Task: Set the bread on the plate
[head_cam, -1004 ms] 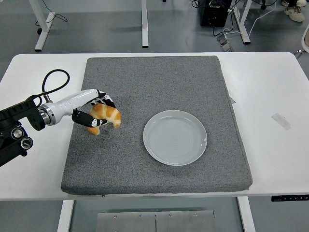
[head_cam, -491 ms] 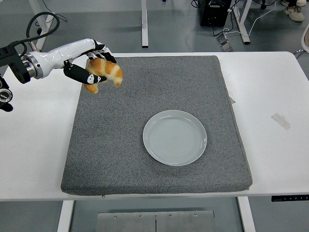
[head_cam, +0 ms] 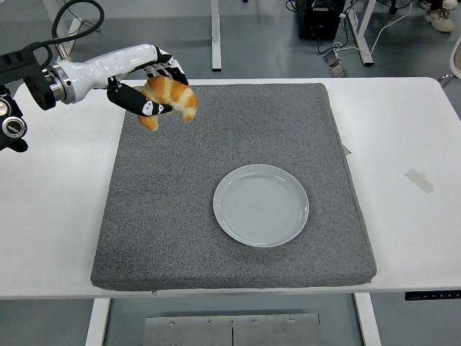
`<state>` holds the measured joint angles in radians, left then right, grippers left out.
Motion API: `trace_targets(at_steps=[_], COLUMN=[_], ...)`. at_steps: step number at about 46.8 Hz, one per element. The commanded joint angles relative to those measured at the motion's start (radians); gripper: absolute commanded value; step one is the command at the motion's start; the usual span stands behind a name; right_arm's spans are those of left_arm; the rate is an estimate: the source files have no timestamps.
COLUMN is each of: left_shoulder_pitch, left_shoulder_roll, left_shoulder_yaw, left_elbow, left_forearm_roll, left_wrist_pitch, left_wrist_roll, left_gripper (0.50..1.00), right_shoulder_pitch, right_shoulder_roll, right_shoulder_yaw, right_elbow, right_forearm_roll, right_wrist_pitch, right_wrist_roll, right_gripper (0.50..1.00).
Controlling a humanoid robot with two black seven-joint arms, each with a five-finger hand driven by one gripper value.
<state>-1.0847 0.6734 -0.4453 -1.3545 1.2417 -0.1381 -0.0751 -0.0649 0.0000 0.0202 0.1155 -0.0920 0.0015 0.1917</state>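
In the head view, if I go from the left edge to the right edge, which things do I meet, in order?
Left hand holding the croissant → plate on the grey mat → strip of tape on the white table.

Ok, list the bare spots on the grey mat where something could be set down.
The grey felt mat is bare everywhere around the round pale plate: the wide strip left of it, the far band, the near edge. The plate itself is empty. Only the far-left corner is crowded, under the left hand holding the golden croissant.

Bright, even overhead light; soft, faint shadows
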Motion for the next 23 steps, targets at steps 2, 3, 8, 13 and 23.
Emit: trace_targets(at_steps=[2, 3, 8, 13, 23], left_shoulder_pitch=[0.000, 0.000, -0.001, 0.002, -0.034], left_shoulder_roll=[-0.015, -0.018, -0.038, -0.070, -0.132], left_shoulder_yaw=[0.000, 0.002, 0.003, 0.008, 0.083], left_elbow=[0.003, 0.003, 0.003, 0.003, 0.006], left_forearm_roll=[0.002, 0.002, 0.007, 0.016, 0.019], left_wrist_pitch=[0.000, 0.002, 0.000, 0.002, 0.003], left_wrist_roll=[0.000, 0.000, 0.000, 0.000, -0.002], left_gripper=[0.500, 0.500, 0.500, 0.500, 0.500], right_shoulder_pitch=[0.000, 0.000, 0.000, 0.002, 0.000], right_shoulder_roll=[0.000, 0.000, 0.000, 0.000, 0.000], right_shoulder_yaw=[0.000, 0.000, 0.000, 0.000, 0.000], right_elbow=[0.000, 0.000, 0.000, 0.000, 0.000], right_forearm_roll=[0.000, 0.000, 0.000, 0.000, 0.000], right_wrist_pitch=[0.000, 0.000, 0.000, 0.000, 0.000], right_wrist_roll=[0.000, 0.000, 0.000, 0.000, 0.000], right_gripper=[1.000, 1.000, 1.000, 1.000, 1.000])
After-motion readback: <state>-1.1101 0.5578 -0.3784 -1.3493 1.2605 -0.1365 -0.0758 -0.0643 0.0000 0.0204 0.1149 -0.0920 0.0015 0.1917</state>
